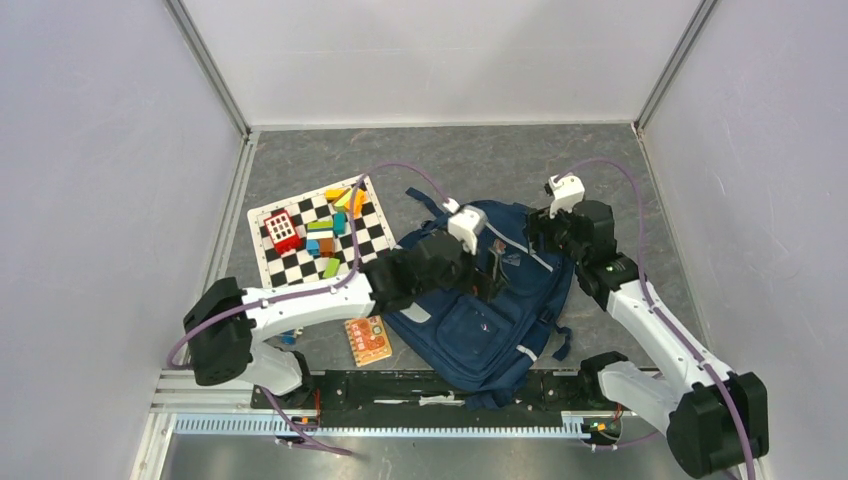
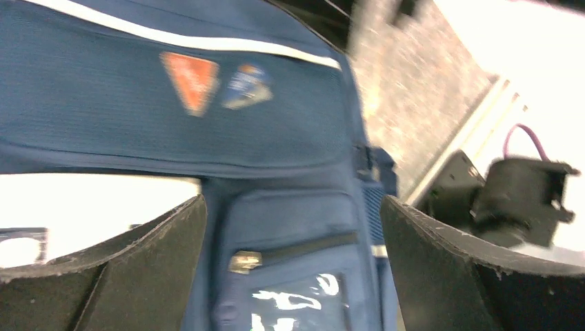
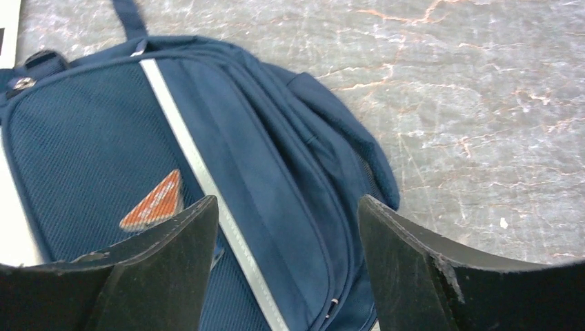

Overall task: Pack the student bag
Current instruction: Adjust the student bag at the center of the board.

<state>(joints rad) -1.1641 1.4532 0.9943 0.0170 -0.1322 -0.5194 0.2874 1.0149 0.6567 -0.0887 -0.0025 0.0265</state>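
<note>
- The desk (image 1: 500, 160) carries the student bag (image 1: 470, 330), which lies flat and front-up between the arms, apparently zipped.
- The left jaws stand released over the bag's middle. The right jaws, also released, hover at its far right edge. Neither grasps anything.
- Likely step: opening the bag. Next calls for pinching a zip pull.
- The book (image 1: 368, 340) and blocks (image 1: 325, 235) lie left of the bag.

we see the student bag (image 1: 490, 310) in navy blue, crossed by thin pale grey stripes (image 3: 207, 179), with an orange triangular logo (image 3: 153, 203). the mat (image 1: 372, 232) is a black-and-white check. we find blocks (image 1: 335, 215) in yellow, orange, green and teal, and a red block (image 1: 281, 229) with white squares. the booklet (image 1: 368, 340) is orange, the tabletop (image 1: 480, 165) mottled grey, the cables (image 1: 395, 168) purple.
</note>
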